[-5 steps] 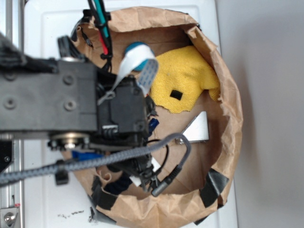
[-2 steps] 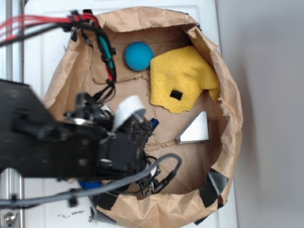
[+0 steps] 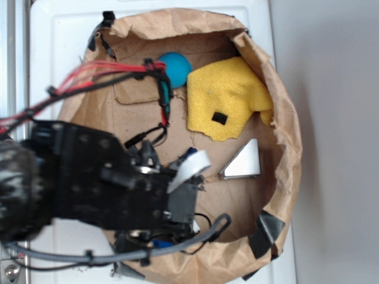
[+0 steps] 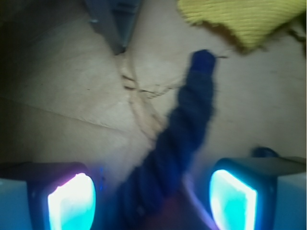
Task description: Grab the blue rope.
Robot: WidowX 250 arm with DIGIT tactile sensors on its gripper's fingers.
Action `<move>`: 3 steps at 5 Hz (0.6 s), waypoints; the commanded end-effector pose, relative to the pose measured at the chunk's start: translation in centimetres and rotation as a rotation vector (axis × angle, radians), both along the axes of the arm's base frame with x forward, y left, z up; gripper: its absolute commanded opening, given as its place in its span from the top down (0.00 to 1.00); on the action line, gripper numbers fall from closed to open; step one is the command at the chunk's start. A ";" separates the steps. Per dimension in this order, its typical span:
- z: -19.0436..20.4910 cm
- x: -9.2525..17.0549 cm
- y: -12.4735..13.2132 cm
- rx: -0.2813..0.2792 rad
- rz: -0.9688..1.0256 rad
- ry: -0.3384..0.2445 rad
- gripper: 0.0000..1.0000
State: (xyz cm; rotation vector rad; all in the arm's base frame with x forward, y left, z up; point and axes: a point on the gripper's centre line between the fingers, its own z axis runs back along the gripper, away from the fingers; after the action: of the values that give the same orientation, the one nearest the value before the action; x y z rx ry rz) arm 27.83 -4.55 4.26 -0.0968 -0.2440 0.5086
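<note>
I have the gripper (image 4: 152, 199) lowered with its jaws apart, and the blue rope (image 4: 189, 129) lies between them, running up toward the yellow cloth (image 4: 249, 19). I judge the approach is finished; next I should close on the rope.

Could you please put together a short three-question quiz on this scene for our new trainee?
1. True or false: in the wrist view, the blue rope lies between the two lit fingers of the gripper, which are apart.
2. In the exterior view, what lies just right of the teal ball? A) a red cup B) the yellow cloth C) a spoon
3. Fill in: the metal wedge lies ____ the yellow cloth in the exterior picture.

Key: 1 true; 2 B; 3 below.
</note>
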 end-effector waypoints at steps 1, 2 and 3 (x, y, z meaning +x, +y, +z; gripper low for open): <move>-0.8 0.9 -0.4 -0.014 -0.056 -0.027 0.00; -1.3 0.6 -0.6 0.025 -0.067 -0.034 0.00; -0.4 0.6 -0.3 0.034 -0.023 -0.039 1.00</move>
State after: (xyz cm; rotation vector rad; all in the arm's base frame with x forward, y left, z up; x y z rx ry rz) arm 28.47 -4.89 2.95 -0.0635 -0.2742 0.4974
